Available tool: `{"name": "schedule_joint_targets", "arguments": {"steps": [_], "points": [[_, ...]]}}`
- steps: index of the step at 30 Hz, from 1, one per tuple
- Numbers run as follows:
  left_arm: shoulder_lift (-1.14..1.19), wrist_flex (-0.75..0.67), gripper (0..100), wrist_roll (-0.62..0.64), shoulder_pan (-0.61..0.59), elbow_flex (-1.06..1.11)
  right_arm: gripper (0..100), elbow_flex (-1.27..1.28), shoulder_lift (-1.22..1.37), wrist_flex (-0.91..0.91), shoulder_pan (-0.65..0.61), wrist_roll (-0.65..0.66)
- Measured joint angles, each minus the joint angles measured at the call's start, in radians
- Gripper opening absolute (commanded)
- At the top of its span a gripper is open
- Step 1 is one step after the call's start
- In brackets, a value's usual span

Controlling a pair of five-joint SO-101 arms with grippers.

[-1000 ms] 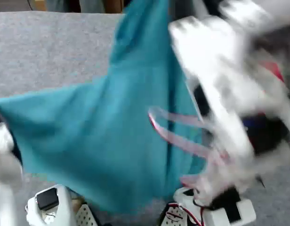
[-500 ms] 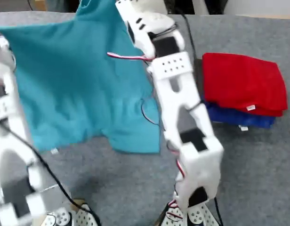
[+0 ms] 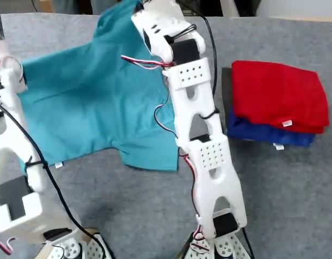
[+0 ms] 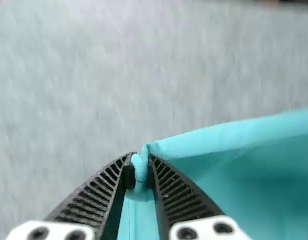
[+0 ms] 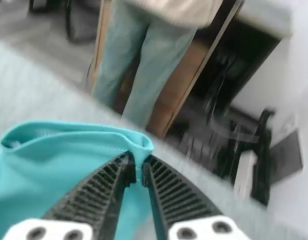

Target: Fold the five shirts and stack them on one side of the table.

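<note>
A: Teal shirt (image 3: 96, 108), position relative to the hands?

B: Left hand (image 4: 139, 167) is clamped tight on a bunched corner of it, at the far left of the desk (image 3: 295, 189). Right hand (image 5: 137, 167) is pinched closed on a folded edge at the far side, near the middle. The shirt spreads between them, and its near hem lies on the desk.

A: Anything hard to read?

B: In the high view the right arm (image 3: 201, 124) covers the shirt's right side. Which part of the garment each hand grips, cannot tell.

A: Edges and free room?

B: A folded red shirt (image 3: 276, 100) sits on a folded blue shirt (image 3: 263, 135) at the right, apart from the teal one, with the right arm between. Bare desk runs along the near side and the near right.
</note>
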Motion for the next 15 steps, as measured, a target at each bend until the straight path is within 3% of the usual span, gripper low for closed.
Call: {"name": "schedule_joint_targets", "arguments": {"steps": [6, 10, 15], "points": [[-0.120, 0.204, 3, -0.146, -0.003, 0.213, 1.4, -0.043, 0.029, 0.466, -0.040, 0.127], [-0.176, 0.206, 3, -0.216, -0.034, 0.413, 1.4, -0.043, 0.029, 0.516, -0.032, 0.144], [-0.183, 0.107, 3, -0.238, -0.133, 0.529, 1.4, 0.044, 0.017, 0.519, -0.054, 0.160]]}}
